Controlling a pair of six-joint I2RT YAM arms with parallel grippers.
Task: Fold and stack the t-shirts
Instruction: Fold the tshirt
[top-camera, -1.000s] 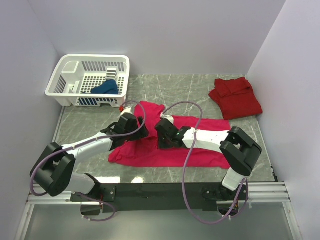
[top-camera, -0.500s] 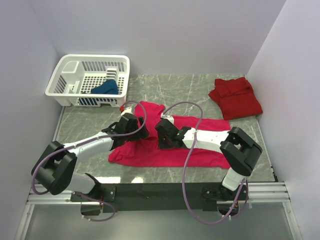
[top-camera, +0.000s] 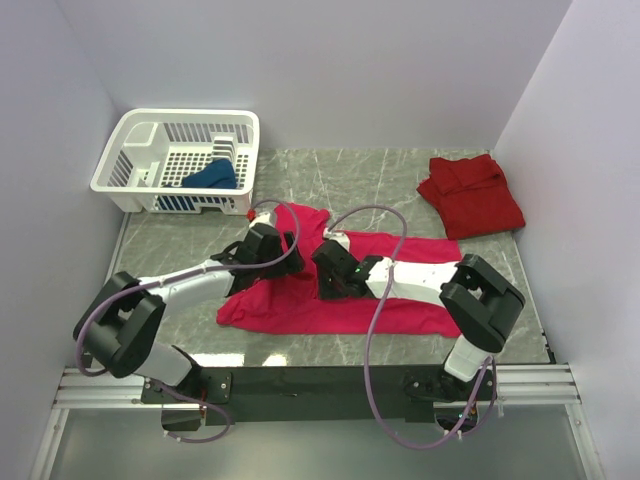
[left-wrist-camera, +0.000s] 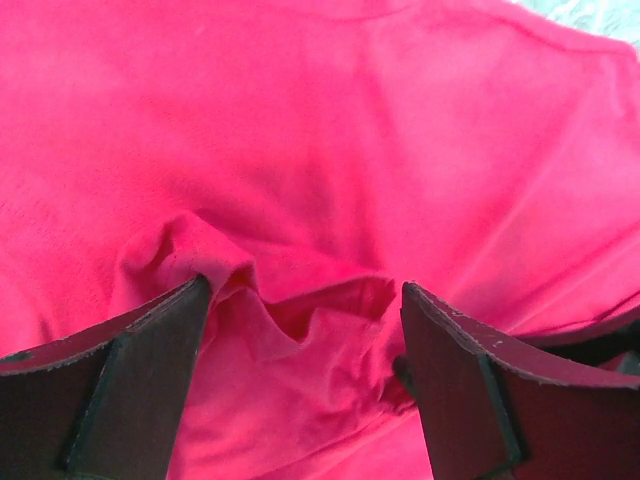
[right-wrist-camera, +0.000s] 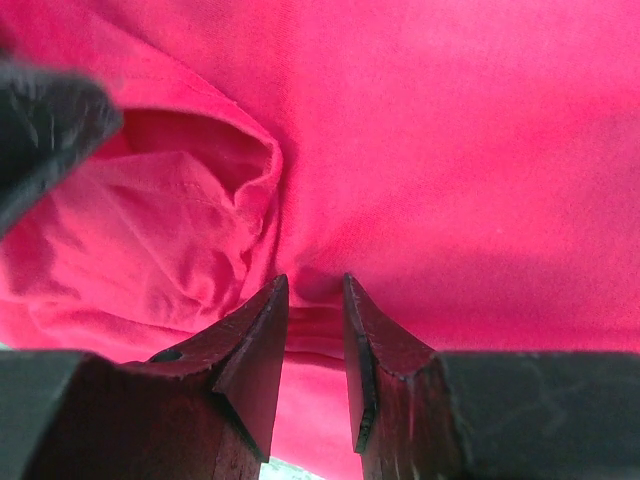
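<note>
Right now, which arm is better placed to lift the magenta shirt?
Right, likely. The right gripper has its jaws part open just over the magenta shirt; the left gripper stands wide open over bunched cloth, gripping nothing.

Black fingers (left-wrist-camera: 130, 390), white arms (top-camera: 420, 280), mauve cables (top-camera: 366, 345)

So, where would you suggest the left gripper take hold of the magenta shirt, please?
Probably the raised pucker in the magenta shirt, from above: it stands off the flat cloth between the left gripper's open jaws, so closing should pinch it.
</note>
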